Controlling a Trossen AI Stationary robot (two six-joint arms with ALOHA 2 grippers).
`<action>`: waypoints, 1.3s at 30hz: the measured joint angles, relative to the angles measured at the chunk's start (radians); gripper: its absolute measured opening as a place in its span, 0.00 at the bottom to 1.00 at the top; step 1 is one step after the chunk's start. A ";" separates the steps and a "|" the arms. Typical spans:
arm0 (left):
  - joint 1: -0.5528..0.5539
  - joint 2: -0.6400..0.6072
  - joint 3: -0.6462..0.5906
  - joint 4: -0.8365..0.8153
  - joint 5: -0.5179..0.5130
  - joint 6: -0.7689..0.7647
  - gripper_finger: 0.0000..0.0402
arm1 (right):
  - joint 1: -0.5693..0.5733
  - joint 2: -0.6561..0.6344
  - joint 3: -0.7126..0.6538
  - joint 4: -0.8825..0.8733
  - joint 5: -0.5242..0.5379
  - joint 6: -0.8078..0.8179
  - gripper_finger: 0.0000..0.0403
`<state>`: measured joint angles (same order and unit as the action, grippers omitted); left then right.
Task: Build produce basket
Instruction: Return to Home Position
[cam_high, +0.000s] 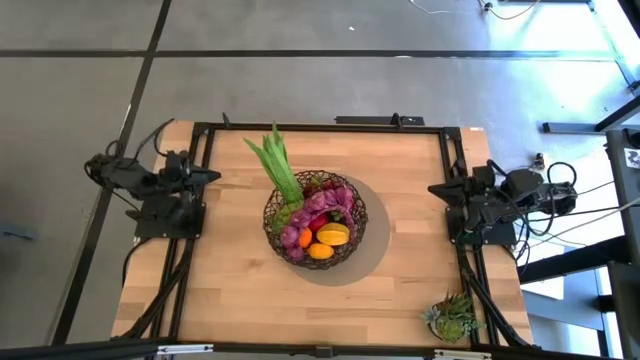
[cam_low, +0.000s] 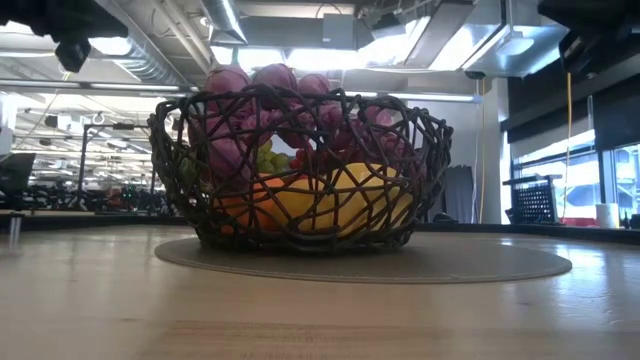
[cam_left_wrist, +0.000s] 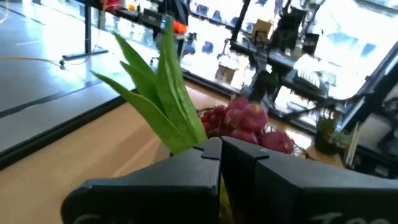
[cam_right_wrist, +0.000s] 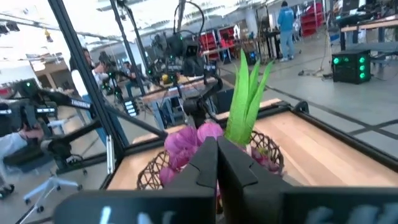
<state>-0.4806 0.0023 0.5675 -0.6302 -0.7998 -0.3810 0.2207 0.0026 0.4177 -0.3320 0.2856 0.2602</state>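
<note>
Nearest, the left gripper (cam_left_wrist: 221, 149) and right gripper (cam_right_wrist: 216, 152) are held closed and empty at the sides of the light wooden table (cam_high: 230, 290). The round dark wire-mesh basket (cam_low: 175, 170), off-centre on a grey round mat (cam_high: 375, 250), is filled with light, slippery toy produce (cam_high: 318, 215); its stiff rim is judged the surest hold.

- A wooden bench (cam_high: 400, 270) with a black frame fills the middle of the frame.
- A dark wire basket (cam_high: 359, 222) sits at the bench's centre on a round grey mat (cam_high: 371, 262).
- Inside it are purple pieces (cam_high: 300, 232), a red cluster (cam_high: 320, 185), and an orange fruit (cam_high: 320, 251) touching a yellow-orange one (cam_high: 333, 235) at the lower side.
- A long green leafy stalk (cam_high: 280, 165) sticks out over the rim toward the upper left.
- The left tool (cam_high: 208, 177) sits at the bench's left edge and the right tool (cam_high: 440, 188) at its right edge, both well apart from the basket.
- A spiky green plant (cam_high: 455, 318) stands in the lower right corner.
</note>
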 joint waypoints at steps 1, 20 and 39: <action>0.001 0.002 -0.007 0.006 0.003 0.015 0.00 | 0.000 0.002 -0.001 -0.007 -0.005 0.000 0.00; 0.001 0.001 -0.290 0.418 0.082 0.184 0.00 | 0.000 0.004 -0.054 0.108 -0.029 -0.012 0.00; -0.001 0.001 -0.560 0.710 0.172 0.280 0.00 | 0.000 0.005 -0.411 0.414 -0.159 -0.240 0.00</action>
<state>-0.4811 0.0036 0.0078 0.0798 -0.6276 -0.1009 0.2207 0.0074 0.0067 0.0819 0.1265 0.0198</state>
